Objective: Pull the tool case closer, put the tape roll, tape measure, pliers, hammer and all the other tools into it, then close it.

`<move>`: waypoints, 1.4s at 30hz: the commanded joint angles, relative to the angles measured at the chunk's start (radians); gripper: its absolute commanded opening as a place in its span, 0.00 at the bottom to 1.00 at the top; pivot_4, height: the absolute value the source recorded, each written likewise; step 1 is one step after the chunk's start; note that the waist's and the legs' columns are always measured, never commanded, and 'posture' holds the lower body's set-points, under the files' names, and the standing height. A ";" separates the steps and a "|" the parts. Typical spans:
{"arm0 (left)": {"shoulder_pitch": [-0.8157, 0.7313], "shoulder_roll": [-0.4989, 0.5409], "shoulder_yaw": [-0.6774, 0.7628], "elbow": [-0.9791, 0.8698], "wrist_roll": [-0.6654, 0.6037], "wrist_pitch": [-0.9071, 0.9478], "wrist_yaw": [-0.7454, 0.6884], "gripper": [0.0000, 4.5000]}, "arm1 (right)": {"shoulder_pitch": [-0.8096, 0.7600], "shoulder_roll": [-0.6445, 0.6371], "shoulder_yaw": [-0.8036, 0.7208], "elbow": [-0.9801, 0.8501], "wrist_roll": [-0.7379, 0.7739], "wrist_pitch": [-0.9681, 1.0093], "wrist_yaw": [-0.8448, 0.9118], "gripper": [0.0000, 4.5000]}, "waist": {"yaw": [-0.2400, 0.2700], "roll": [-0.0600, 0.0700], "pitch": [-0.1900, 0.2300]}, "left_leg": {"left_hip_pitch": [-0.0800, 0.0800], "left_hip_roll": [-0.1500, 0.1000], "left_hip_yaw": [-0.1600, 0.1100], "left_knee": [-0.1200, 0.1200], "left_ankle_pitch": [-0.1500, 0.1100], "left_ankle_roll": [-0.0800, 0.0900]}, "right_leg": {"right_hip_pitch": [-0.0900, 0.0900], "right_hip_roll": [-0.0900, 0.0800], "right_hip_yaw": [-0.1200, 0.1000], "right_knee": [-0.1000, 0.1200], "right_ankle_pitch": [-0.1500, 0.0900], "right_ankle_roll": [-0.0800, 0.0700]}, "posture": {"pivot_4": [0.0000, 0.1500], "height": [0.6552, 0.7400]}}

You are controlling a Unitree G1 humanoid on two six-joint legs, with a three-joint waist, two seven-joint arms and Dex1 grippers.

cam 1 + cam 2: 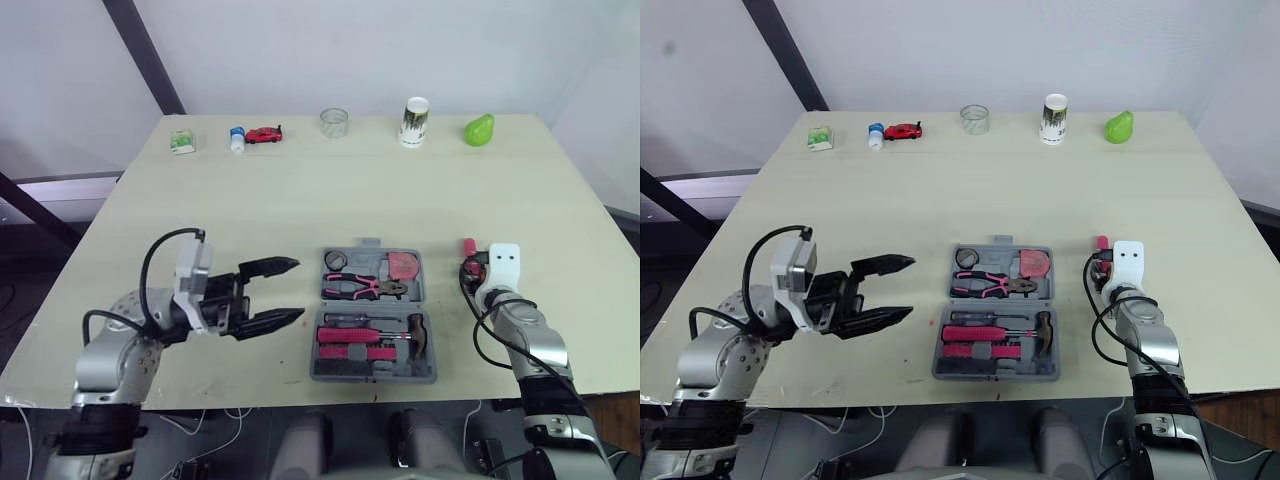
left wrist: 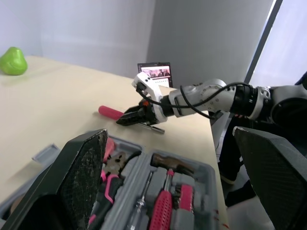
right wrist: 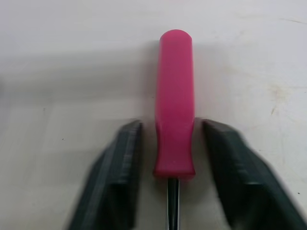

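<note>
Table [image 1: 300, 200]: pale wood, across most of the head view.
Tool case [image 1: 372, 374]: open and flat, lower centre of the frame, near the front edge.
Inside the case: tape roll [image 1: 336, 261] upper left; tape measure [image 1: 403, 265] upper right; pliers [image 1: 365, 287] just below those two; hammer [image 1: 417, 333] lower right; pink-handled tools [image 1: 350, 345] along the bottom row.
Screwdriver [image 3: 174, 86]: pink handle, lying on the table just right of the case, outside it.
Right gripper [image 3: 171, 125]: lower right of the frame, low over the screwdriver; fingers set narrowly on either side of the handle, a sliver of table showing on each side, not gripping.
Left gripper [image 1: 298, 289]: lower left, beside the case but apart from it; fingers spread wide, holding nothing, tips pointing toward the case.
Far edge: small box [image 1: 181, 142], bottle [image 1: 237, 139] and toy car [image 1: 264, 134] upper left; jar [image 1: 334, 122] and cup [image 1: 415, 121] upper centre; pear [image 1: 479, 129] upper right.
</note>
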 commanded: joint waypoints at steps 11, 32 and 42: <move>-0.071 -0.010 -0.029 -0.112 -0.053 0.107 0.107 1.00 | 0.191 -0.085 0.048 -0.471 0.102 0.091 0.199 0.09 | 0.003 0.001 0.001 | 0.000 0.000 -0.001 0.000 0.000 0.000 | 0.000 0.000 0.000 0.000 0.000 0.000 | 1.00 1.00; -0.098 0.290 -0.011 0.164 -0.120 0.098 -0.291 1.00 | -0.347 -0.500 0.719 -0.901 0.271 0.621 0.722 0.09 | -0.008 -0.001 0.006 | -0.003 0.001 -0.004 0.004 0.000 0.000 | -0.001 0.000 -0.004 -0.001 0.000 0.000 | 1.00 1.00; -0.068 0.415 -0.080 0.156 -0.194 0.047 -0.291 1.00 | -0.428 -0.386 0.894 -0.845 0.243 0.806 0.635 0.09 | -0.010 -0.001 0.006 | -0.004 0.001 -0.004 0.005 0.000 0.000 | -0.002 -0.003 -0.005 0.000 0.000 0.000 | 1.00 1.00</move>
